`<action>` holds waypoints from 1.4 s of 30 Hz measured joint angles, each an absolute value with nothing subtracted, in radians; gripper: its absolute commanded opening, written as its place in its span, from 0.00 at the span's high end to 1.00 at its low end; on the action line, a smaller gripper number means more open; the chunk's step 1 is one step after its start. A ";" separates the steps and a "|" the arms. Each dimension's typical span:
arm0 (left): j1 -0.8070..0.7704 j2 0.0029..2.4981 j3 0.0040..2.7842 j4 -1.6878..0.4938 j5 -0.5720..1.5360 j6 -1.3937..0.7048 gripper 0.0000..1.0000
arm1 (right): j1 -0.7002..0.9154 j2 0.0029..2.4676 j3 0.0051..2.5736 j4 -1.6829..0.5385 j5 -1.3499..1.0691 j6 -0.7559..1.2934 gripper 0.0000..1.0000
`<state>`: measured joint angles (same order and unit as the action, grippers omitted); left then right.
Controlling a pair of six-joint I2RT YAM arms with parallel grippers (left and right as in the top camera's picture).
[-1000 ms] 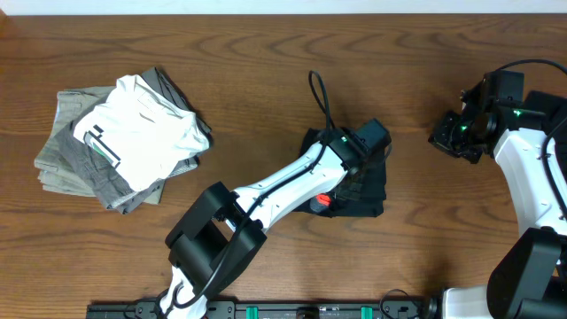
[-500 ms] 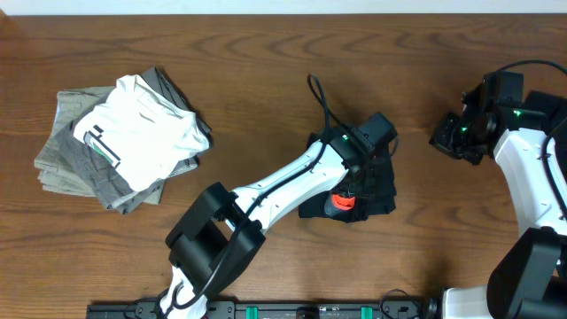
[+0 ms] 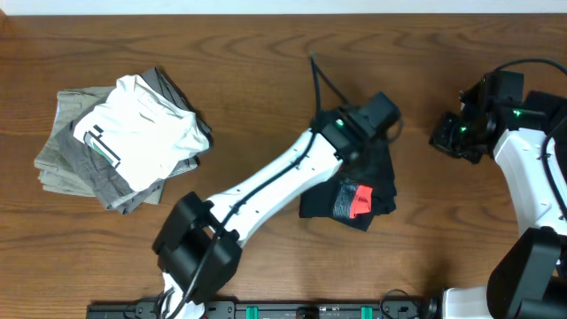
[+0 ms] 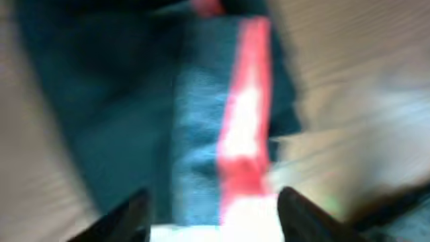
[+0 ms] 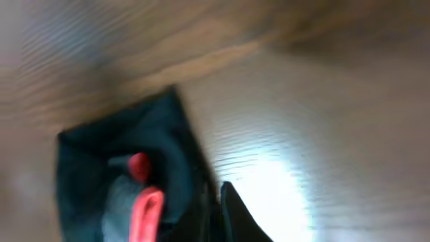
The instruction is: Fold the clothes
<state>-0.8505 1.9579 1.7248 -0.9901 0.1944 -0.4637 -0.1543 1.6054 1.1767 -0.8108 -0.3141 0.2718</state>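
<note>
Item under handling: black trousers point(image 3: 379, 177), mid-table on the wooden table point(image 3: 266, 53), gathered into a compact folded bundle. Grey waistband point(image 3: 357, 201) with coral edge uppermost, on the near side. Same bundle also visible in the right wrist view.

State of left gripper point(image 4: 213, 198): directly above the bundle, fingers point(image 4: 131, 214) spread wide, nothing between them, no fabric pinched. No contact with the cloth, wrist view blurred.

State of right gripper point(image 3: 454, 135): parked well to the right of the trousers, fingers pressed together, holding nothing.

Stack of folded garments point(image 3: 124, 142): grey and white, far left, well apart from the trousers.

Step in hand, as judged: release after a fold, with the bundle apparently at or near its final fold.

Next move, as judged: calls for either one tidying fold or a pinch at the bundle's edge for transfer toward the stack. Stretchy fabric likely to spring open; firm grip through all layers advisable.
</note>
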 measured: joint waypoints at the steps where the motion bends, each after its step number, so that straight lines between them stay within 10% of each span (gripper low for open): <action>1: -0.830 1.957 1.725 -1.026 0.165 -0.461 0.36 | -0.143 1.605 1.177 -0.807 -0.356 0.240 0.87; 16: -0.479 1.957 1.631 -1.085 0.263 -0.315 0.26 | 0.260 1.637 1.070 -0.799 -0.427 0.113 0.84; 42: -0.501 1.957 1.185 -0.471 0.720 -0.253 0.09 | 0.236 1.757 0.981 -0.710 -0.342 0.246 0.85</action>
